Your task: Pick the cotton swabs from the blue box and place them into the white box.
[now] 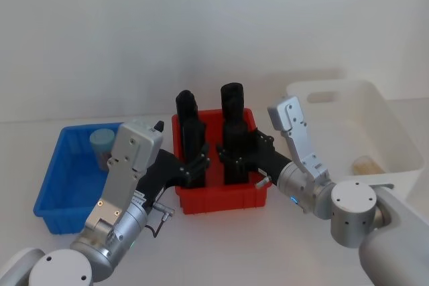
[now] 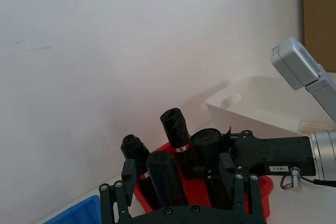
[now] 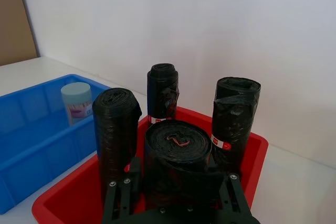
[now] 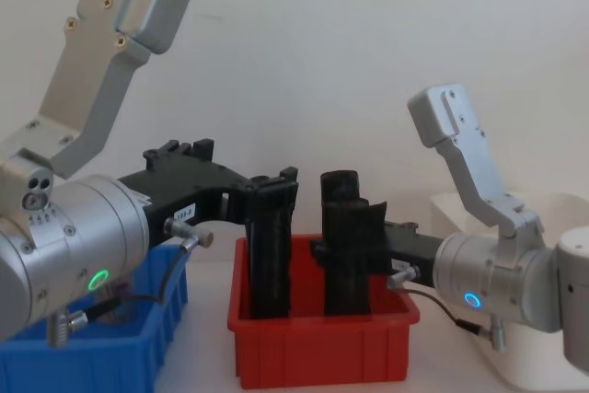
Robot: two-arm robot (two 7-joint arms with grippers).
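Both arms reach forward over the red bin (image 1: 221, 199). The left gripper (image 1: 198, 165) is open around a front black roll (image 4: 270, 255), and the right gripper (image 1: 232, 160) grips the other front black roll (image 4: 347, 250); both rolls stand upright. One cotton swab jar (image 1: 103, 147) stands upright, lid up, in the blue box (image 1: 64, 192) at the left. More swabs (image 1: 366, 163) lie in the white box (image 1: 348, 122) at the right. The desk (image 1: 221, 246) is white, with a plain white wall (image 1: 201, 25) behind.
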